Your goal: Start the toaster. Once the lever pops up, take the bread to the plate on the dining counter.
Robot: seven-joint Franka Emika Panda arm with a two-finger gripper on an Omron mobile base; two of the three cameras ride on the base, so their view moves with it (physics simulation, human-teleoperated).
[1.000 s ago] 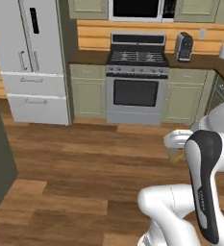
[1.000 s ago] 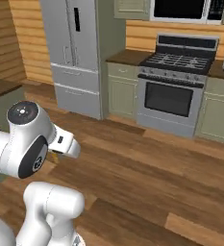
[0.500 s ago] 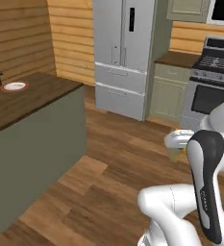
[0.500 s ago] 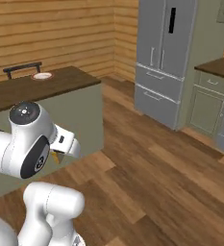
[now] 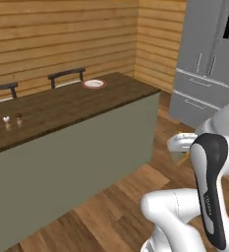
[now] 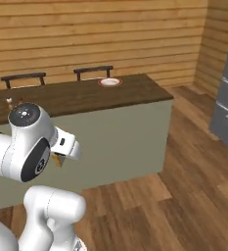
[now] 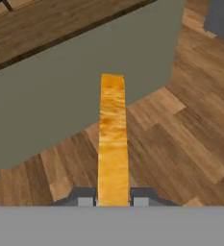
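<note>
The hand was clenched on the bread, one finger pressed to each face and the golden crust edge turned straight at the hand camera! The slice stood out ahead of the fingers, over the wood floor, with the grey-green base of the surface behind it. In the left base view just a sliver of the bread peeked out under the white wrist, and in the right base view a small orange corner showed below the arm's big joint.

And there was the plate, red-rimmed, sitting near the far end of the dark surface, close to its back edge and well apart from the bread. The right base view had the plate too, just in front of a dark chair back. Two tiny items stood further along the top, too small to tell what. A grey fridge stood off to the right.
</note>
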